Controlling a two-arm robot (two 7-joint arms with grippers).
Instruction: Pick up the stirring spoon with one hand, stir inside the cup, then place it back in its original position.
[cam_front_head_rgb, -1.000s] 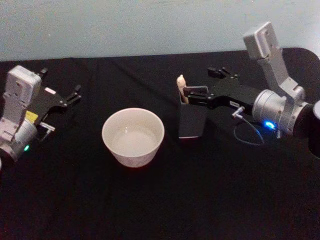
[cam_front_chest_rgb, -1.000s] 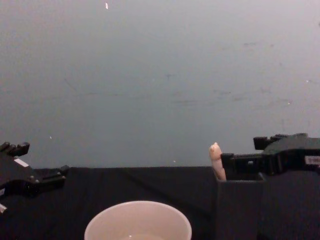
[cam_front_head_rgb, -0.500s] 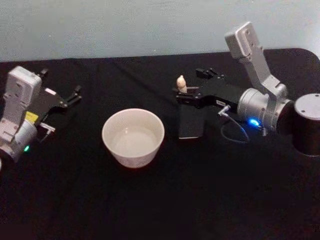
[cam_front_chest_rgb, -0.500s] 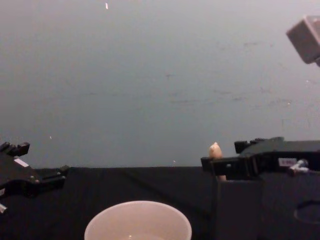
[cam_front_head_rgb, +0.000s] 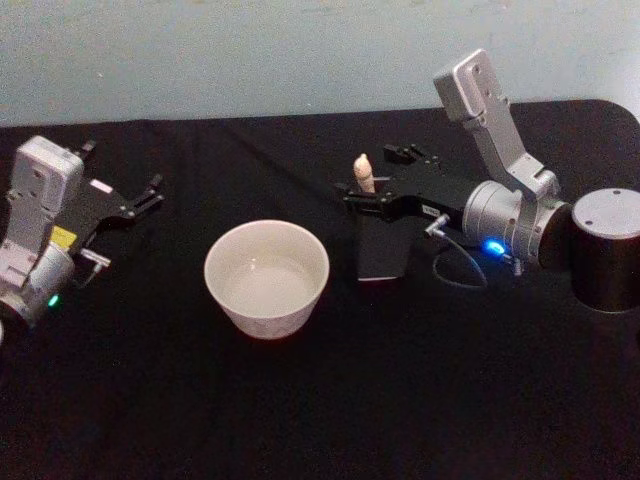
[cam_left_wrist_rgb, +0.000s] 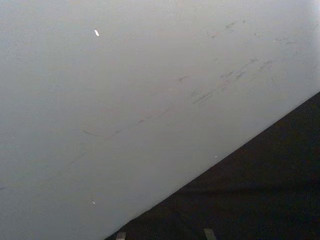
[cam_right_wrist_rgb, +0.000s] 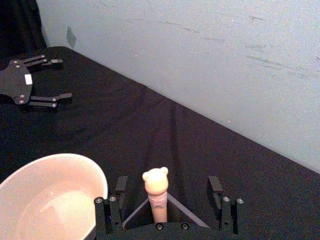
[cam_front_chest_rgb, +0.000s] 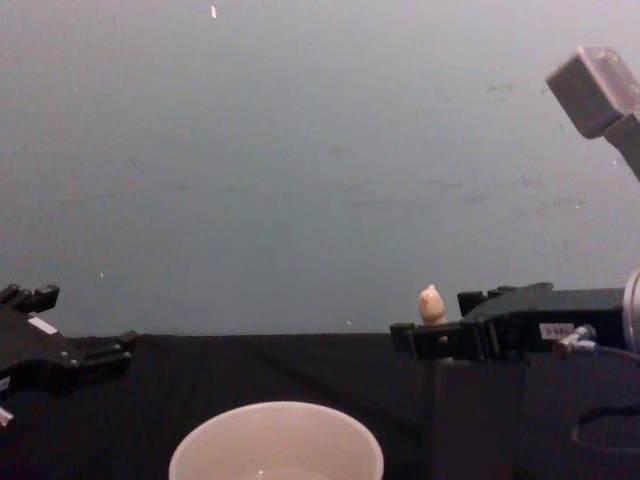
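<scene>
- Right end effector (cam_front_head_rgb: 370, 177) is released: fingers (cam_right_wrist_rgb: 119, 192) spread wide, one on each side of the stirring spoon (cam_front_head_rgb: 364, 172), not touching the handle in the right wrist view.
- Spoon stands upright between those fingers with its rounded cream knob (cam_right_wrist_rgb: 155, 176) poking just above them; the lower part is down inside the dark square holder (cam_front_head_rgb: 382, 250) directly under the end effector.
- Off-white cup (cam_front_head_rgb: 262, 318) sits on the black table (cam_front_head_rgb: 300, 420) near the right end effector, to its left and just beside the holder. No spoon in it; whether there is liquid inside I can't tell.
- Left end effector (cam_front_head_rgb: 120, 168) is idle, well apart from the right one and off to the left of the cup; fingers released, holding nothing.
- Progress, my read: early, at the grasp step. The end effector is lined up on the handle but has not clenched.
- Left to do: clench on the handle, lift the spoon out of the holder, carry it to the cup, stir, and put it back in the holder.
</scene>
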